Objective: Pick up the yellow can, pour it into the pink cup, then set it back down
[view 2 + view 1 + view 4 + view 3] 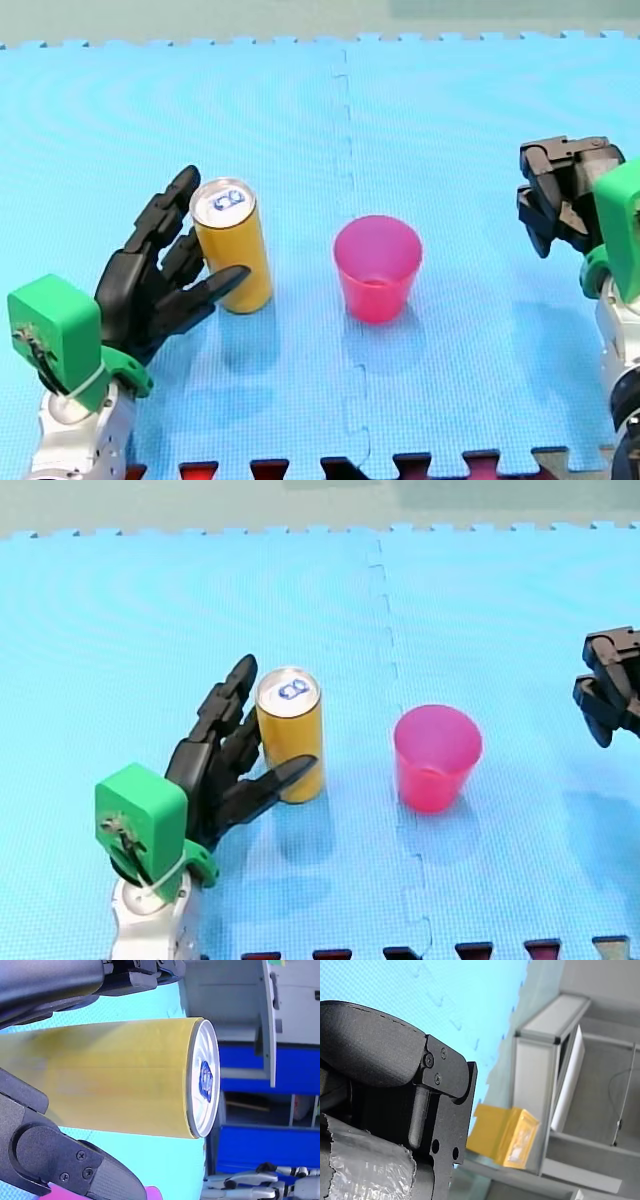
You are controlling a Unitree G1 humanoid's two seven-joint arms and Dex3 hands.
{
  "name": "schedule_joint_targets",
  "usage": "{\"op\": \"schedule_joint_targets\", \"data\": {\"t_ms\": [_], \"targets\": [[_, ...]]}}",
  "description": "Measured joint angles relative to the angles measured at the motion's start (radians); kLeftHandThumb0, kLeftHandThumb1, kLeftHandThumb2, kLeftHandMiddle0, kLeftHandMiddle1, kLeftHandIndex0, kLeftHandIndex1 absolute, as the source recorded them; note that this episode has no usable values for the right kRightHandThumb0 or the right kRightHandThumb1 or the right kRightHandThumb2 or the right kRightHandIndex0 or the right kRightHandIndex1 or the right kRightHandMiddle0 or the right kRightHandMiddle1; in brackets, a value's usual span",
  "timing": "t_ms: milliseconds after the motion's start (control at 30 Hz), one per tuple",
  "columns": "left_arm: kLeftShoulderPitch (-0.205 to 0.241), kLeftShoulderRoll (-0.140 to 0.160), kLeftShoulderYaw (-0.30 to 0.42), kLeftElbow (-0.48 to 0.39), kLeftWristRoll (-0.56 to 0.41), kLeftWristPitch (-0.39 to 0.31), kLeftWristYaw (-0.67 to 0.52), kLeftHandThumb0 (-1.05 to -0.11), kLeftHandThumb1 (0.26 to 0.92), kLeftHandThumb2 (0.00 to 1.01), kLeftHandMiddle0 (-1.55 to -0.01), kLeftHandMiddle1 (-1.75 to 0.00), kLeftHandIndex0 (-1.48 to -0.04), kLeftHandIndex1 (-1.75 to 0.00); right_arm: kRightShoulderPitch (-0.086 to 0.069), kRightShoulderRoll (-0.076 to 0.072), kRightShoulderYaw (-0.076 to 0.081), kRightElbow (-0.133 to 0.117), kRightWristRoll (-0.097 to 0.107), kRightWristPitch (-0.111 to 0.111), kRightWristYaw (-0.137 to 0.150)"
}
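Note:
The yellow can (290,735) stands upright on the blue foam mat (150,610), left of centre, its silver top showing. My left hand (250,742) is set around it: the fingers (228,702) reach up behind its left side and the thumb (280,777) lies across its lower front. The second wrist view shows the can (115,1077) lying between those black fingers. The pink cup (437,757) stands upright to the can's right, about a can's height away. My right hand (555,195) hovers open at the right edge, holding nothing.
A seam in the mat (392,650) runs front to back between can and cup. Dark tabs line the near mat edge (400,468). In the first wrist view, a yellow box (507,1132) sits beside a grey metal frame (535,1085) past the mat's edge.

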Motion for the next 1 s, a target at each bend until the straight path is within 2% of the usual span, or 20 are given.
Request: {"op": "schedule_joint_targets", "data": {"t_ms": [133,267,700,1000], "targets": [[0.004,0.029,-0.022,0.02,0.07,-0.048,0.059,-0.631,0.72,0.01,-0.19,-0.01,-0.16,0.0,-0.001,0.0,0.0,0.0,0.0,0.002,0.001],[0.006,0.043,-0.038,0.032,0.104,-0.059,0.088,-0.645,0.729,0.01,-0.19,-0.01,-0.16,0.0,-0.002,0.0,0.001,-0.001,0.0,0.002,0.001],[0.009,0.087,-0.088,0.041,0.156,-0.046,0.093,-0.787,0.756,0.0,-0.21,-0.01,-0.16,0.0,-0.002,-0.002,0.009,-0.003,-0.001,-0.001,0.007],[0.009,0.107,-0.101,0.051,0.177,-0.038,0.117,-0.861,0.762,0.0,-0.25,-0.02,-0.23,-0.02,-0.001,-0.006,0.009,-0.004,0.0,-0.002,0.011]]}}
